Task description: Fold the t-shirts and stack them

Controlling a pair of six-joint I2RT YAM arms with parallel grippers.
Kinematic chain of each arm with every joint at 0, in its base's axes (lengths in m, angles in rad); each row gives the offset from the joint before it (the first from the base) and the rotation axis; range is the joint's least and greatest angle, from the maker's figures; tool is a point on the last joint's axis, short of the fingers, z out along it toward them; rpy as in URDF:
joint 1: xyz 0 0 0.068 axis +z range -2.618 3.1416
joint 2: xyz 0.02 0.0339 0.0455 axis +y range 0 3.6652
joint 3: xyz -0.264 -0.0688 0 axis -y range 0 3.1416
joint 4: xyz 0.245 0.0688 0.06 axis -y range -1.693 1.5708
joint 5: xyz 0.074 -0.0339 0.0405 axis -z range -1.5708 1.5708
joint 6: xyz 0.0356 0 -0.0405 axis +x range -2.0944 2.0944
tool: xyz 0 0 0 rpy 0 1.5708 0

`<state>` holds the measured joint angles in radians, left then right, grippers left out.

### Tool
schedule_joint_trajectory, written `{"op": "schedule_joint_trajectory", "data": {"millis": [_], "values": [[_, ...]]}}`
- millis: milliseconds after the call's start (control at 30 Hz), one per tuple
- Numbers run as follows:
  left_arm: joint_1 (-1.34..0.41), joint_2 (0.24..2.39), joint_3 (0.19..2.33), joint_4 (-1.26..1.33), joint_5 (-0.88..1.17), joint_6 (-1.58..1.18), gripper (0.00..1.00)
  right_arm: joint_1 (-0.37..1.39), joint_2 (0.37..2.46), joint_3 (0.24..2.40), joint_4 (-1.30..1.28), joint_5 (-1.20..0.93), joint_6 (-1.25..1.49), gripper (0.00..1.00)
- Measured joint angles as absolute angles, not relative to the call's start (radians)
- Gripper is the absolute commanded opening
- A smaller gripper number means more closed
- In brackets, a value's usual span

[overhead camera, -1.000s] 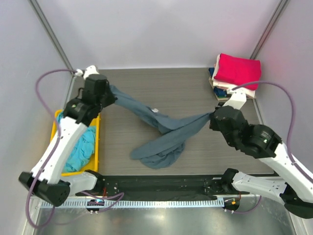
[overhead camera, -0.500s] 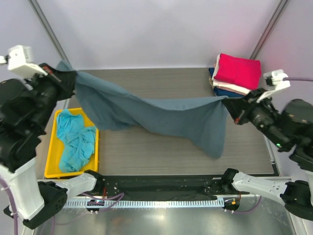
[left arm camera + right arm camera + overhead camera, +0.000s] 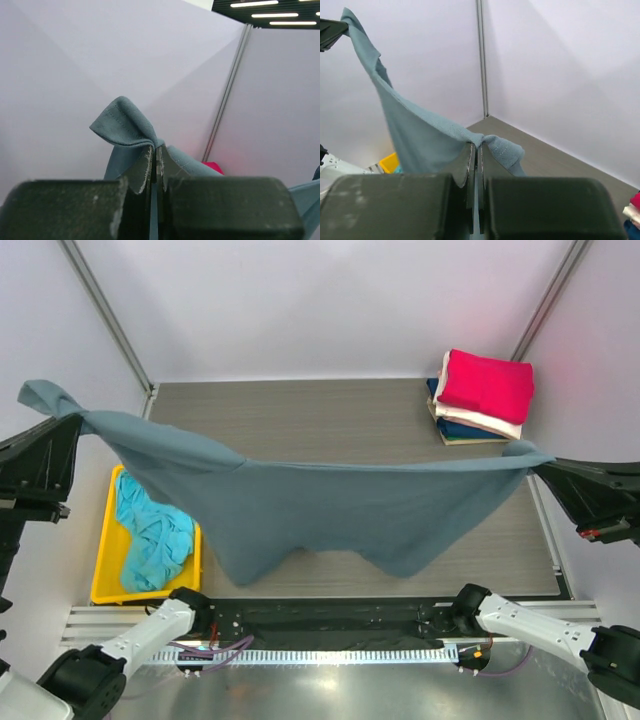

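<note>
The slate grey-blue t-shirt (image 3: 330,505) hangs stretched wide above the table (image 3: 330,415). The left fingers (image 3: 136,175) and right fingers (image 3: 462,172) each pinch an opposite edge, probably to spread it flat for folding.

A yellow plastic bin (image 3: 101,575) sits on the grey wood-grain table (image 3: 330,415), below the left gripper (image 3: 78,418) and just inward of it. Pale lilac walls enclose the table. One metal post (image 3: 105,315) rises behind that gripper, another (image 3: 548,300) behind the right gripper (image 3: 540,462). A pale toothed strip (image 3: 330,652) runs along the near edge, beneath both.
</note>
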<state>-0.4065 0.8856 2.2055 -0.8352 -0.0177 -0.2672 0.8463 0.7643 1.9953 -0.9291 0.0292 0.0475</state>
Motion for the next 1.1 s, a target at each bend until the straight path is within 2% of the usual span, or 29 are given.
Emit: {"op": "schedule_joint_trajectory", "data": {"millis": [133,267,400,567,600,633,700,733,767,833,867,967,1033,1100], "values": [[-0.406,0.921,2.244,-0.810,-0.010,-0.263,0.00,0.846,0.767,1.954,-0.873,0.108,0.020,0.01],[-0.406,1.024,2.309,-0.792,-0.023,-0.255,0.00,0.862,0.839,1.882,-0.823,0.393,-0.007,0.01],[-0.406,1.171,2.308,-0.772,-0.051,-0.230,0.00,0.857,1.010,1.813,-0.736,0.640,-0.055,0.01],[-0.334,1.404,2.170,-0.706,0.009,-0.213,0.02,0.545,1.290,1.634,-0.593,0.564,-0.047,0.01],[-0.295,1.479,2.135,-0.691,0.035,-0.215,0.03,0.485,1.364,1.614,-0.570,0.544,-0.038,0.13],[-0.268,1.541,2.121,-0.680,0.052,-0.220,0.04,0.432,1.486,1.610,-0.558,0.517,-0.025,0.34],[-0.207,1.765,2.152,-0.693,0.078,-0.228,0.19,0.382,1.695,1.637,-0.543,0.489,-0.006,0.78],[-0.186,1.891,2.228,-0.731,0.085,-0.233,0.27,0.366,1.797,1.660,-0.543,0.479,0.001,0.82],[-0.168,2.037,2.336,-0.766,0.096,-0.242,0.43,0.357,1.904,1.690,-0.554,0.462,0.002,0.88],[-0.144,2.252,2.465,-0.799,0.110,-0.255,0.55,0.356,2.010,1.712,-0.567,0.437,0.011,0.91],[-0.134,2.339,2.490,-0.836,0.118,-0.266,0.67,0.359,2.034,1.713,-0.580,0.422,0.016,0.92],[-0.120,2.406,2.387,-0.898,0.114,-0.289,0.74,0.366,2.006,1.713,-0.611,0.374,0.044,0.92],[-0.121,2.337,2.220,-0.902,0.112,-0.303,0.79,0.369,1.937,1.687,-0.590,0.343,0.068,0.93],[-0.131,2.230,2.061,-0.894,0.107,-0.319,0.78,0.372,1.818,1.625,-0.566,0.305,0.104,0.93]]}}
